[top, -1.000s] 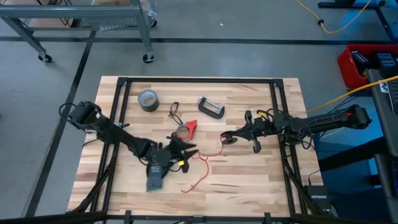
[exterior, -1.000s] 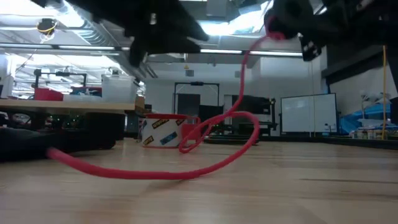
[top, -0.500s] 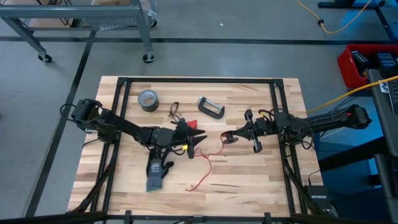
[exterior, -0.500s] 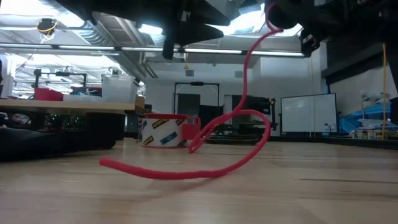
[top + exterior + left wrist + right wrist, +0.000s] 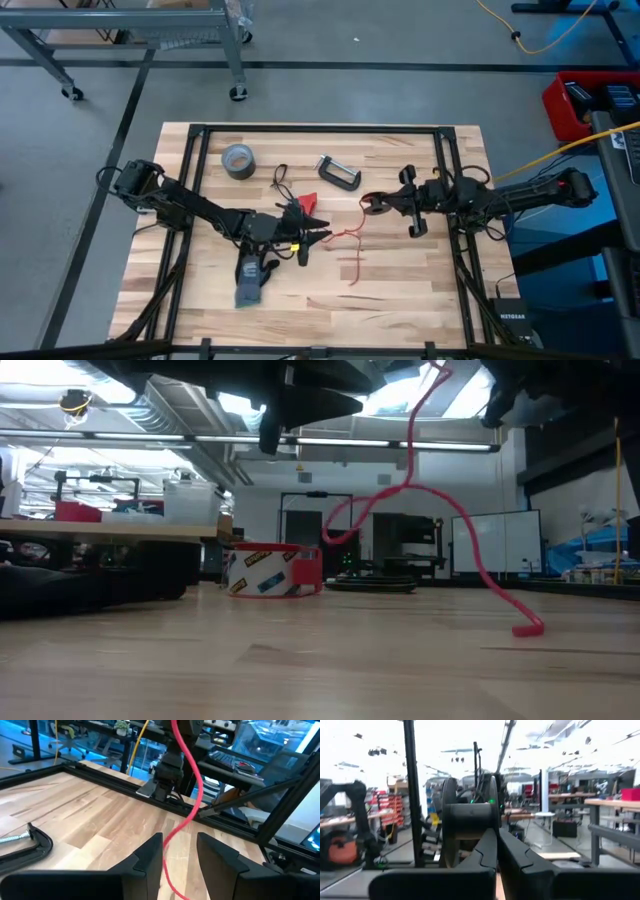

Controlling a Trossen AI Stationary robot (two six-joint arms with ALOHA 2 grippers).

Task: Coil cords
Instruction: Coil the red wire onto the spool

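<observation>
Red cord (image 5: 352, 252) hanging kinked from black spool in clenched right gripper (image 5: 368, 204), passing between left gripper's (image 5: 322, 237) parted jaws.

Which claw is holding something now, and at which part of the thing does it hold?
The right claw is shut on the rim of the black spool that the red cord hangs from. The left claw is open with the cord between its fingers, not gripped.

Your wooden desk (image 5: 400, 290) carries a grey tape roll (image 5: 238, 158), a black cord (image 5: 279, 178), a C-clamp (image 5: 339, 172), a red-edged tape ring (image 5: 306, 205), a glove (image 5: 250, 281), and the red cord's (image 5: 352, 258) trailing end.
</observation>
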